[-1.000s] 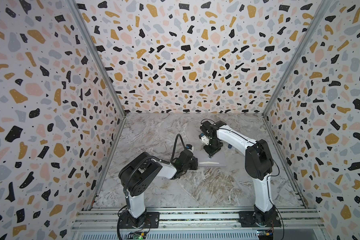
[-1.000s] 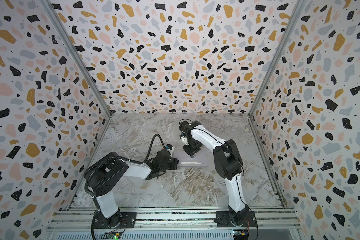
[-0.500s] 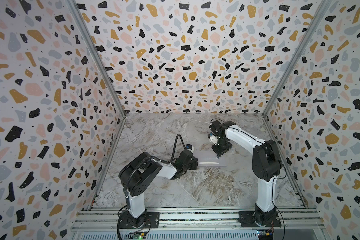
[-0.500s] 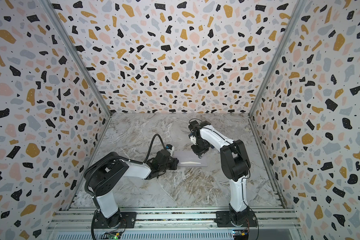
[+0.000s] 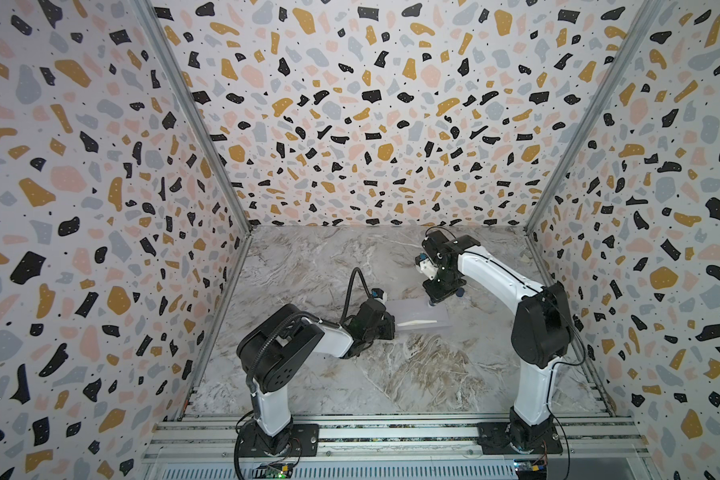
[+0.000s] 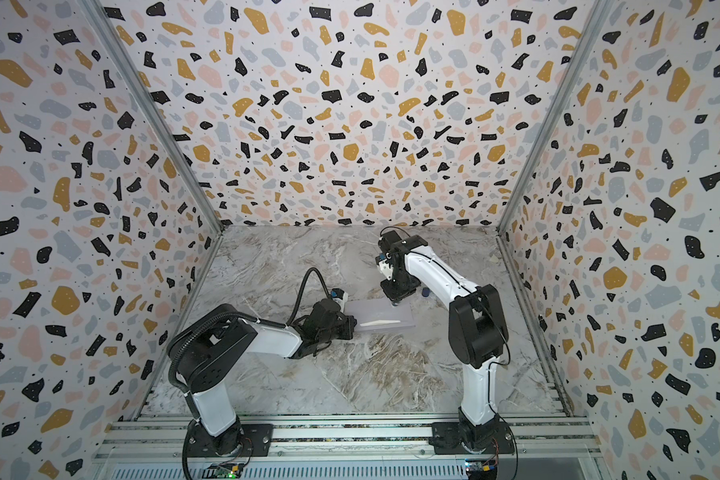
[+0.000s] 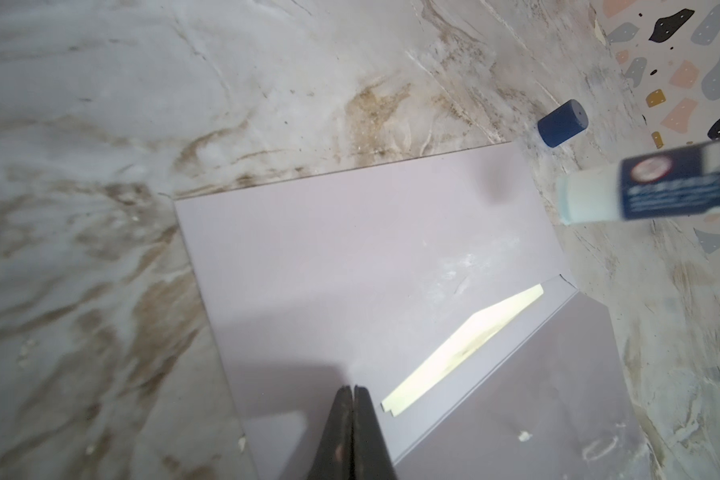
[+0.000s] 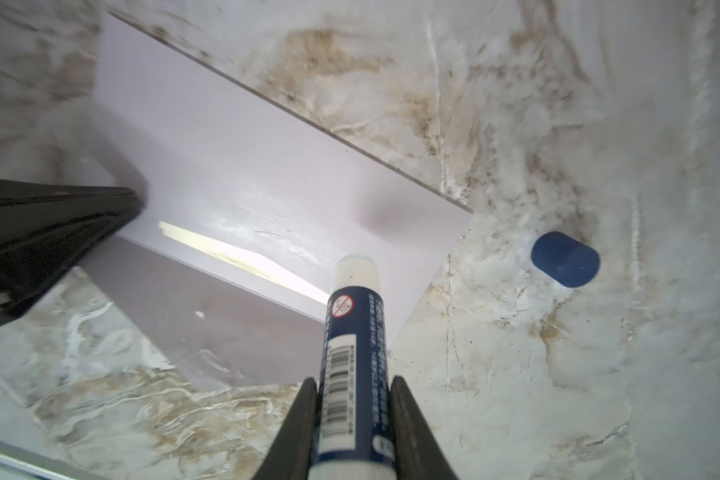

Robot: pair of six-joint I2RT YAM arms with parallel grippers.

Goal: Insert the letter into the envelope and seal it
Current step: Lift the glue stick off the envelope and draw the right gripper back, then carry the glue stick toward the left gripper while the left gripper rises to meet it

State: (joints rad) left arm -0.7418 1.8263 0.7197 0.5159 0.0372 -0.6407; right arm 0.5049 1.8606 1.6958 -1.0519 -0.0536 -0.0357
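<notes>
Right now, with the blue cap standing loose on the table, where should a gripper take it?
Probably across the curved sides of the blue cap, from straight above: it stands upright on its end, apart from the envelope, so both flanks look free.

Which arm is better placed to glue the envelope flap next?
Right. Its fingers hold the uncapped glue stick, tip near the open flap of the envelope. The left fingers are shut, empty, at its end.
</notes>
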